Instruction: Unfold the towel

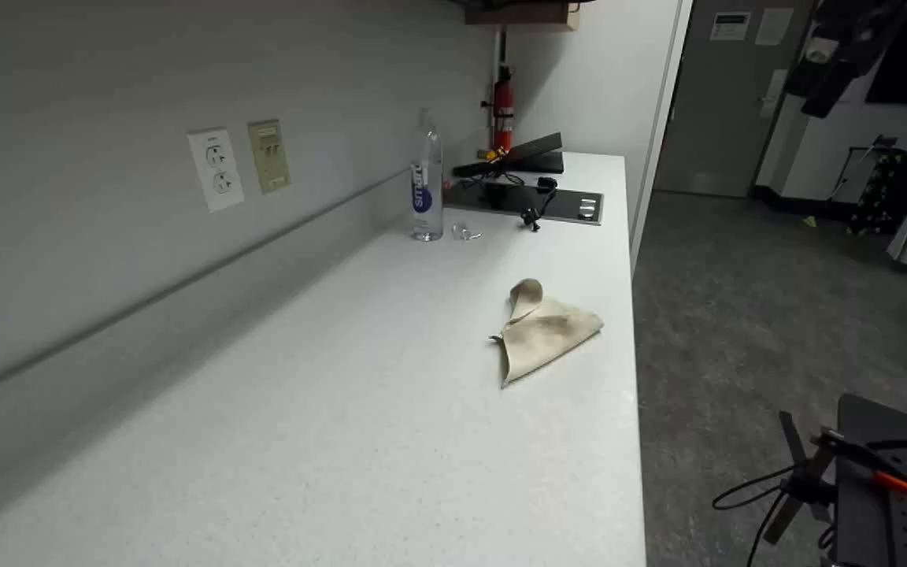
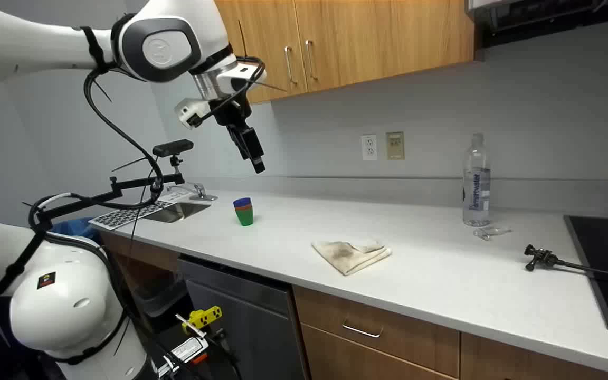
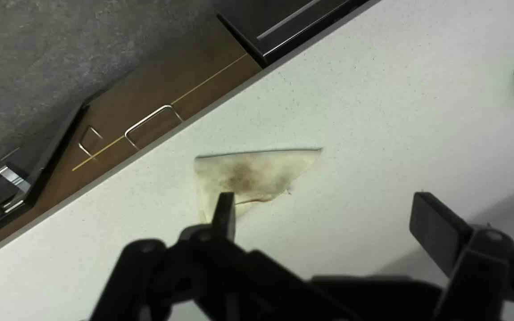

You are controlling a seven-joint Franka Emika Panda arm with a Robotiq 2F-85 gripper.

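The cream towel with dark brown stains lies folded and crumpled on the white counter point(image 2: 430, 274), near its front edge. It shows in both exterior views point(image 1: 548, 339) point(image 2: 347, 257), with one corner flap curled up. In the wrist view the towel point(image 3: 257, 171) has a straight fold along its top side, and the left finger hides part of its lower end. My gripper point(image 2: 255, 162) is in the air, well above the counter and apart from the towel. In the wrist view the gripper point(image 3: 324, 200) is wide open with nothing between its fingers.
A water bottle point(image 2: 476, 190) stands near the wall, with a small clear object point(image 2: 491, 232) beside it. A black clamp with a cable point(image 2: 544, 257) lies near the cooktop point(image 2: 594, 264). Stacked cups point(image 2: 244, 212) stand near the sink point(image 2: 177, 212). Wooden cabinets point(image 2: 357, 42) hang above.
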